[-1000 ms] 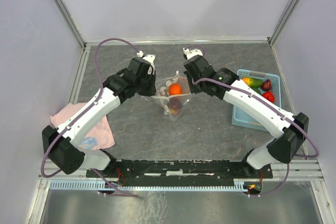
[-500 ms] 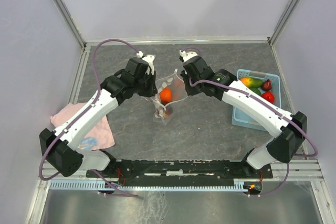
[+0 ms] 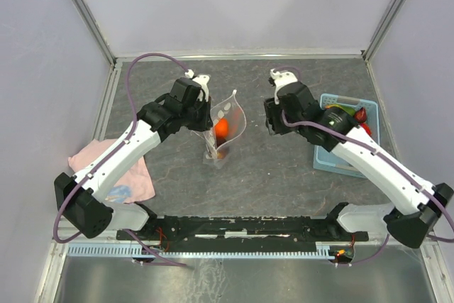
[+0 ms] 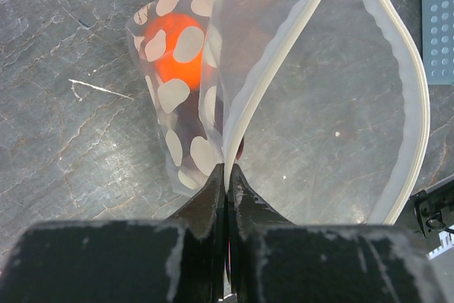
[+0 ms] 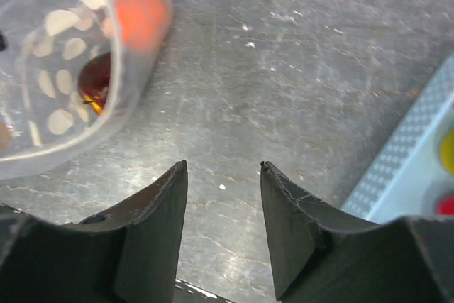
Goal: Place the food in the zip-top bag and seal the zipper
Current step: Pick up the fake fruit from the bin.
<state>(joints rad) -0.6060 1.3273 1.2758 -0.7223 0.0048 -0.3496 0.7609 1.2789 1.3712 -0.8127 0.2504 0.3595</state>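
The clear zip-top bag (image 3: 228, 124) with white spots hangs upright from my left gripper (image 3: 211, 124), which is shut on its whitish zipper (image 4: 278, 62) strip. The bag's mouth gapes in a loop. Inside lie an orange fruit (image 4: 172, 49) and a dark maroon fruit (image 5: 95, 81). My right gripper (image 3: 272, 124) stands open to the right of the bag, apart from it, with only bare table between its fingers (image 5: 163, 204). More food sits in the blue basket (image 3: 339, 155): a green-yellow fruit (image 3: 341, 109) and a red one (image 3: 362, 114), partly hidden by my right arm.
The light-blue perforated basket (image 5: 408, 175) is at the right, close beside my right gripper. A pink cloth (image 3: 133, 175) lies at the near left under my left arm. Metal rails border the grey stone-patterned table.
My right gripper has let go of the bag's edge, opened and drawn away to the right. The bag, earlier stretched between both grippers, now hangs from the left one alone.
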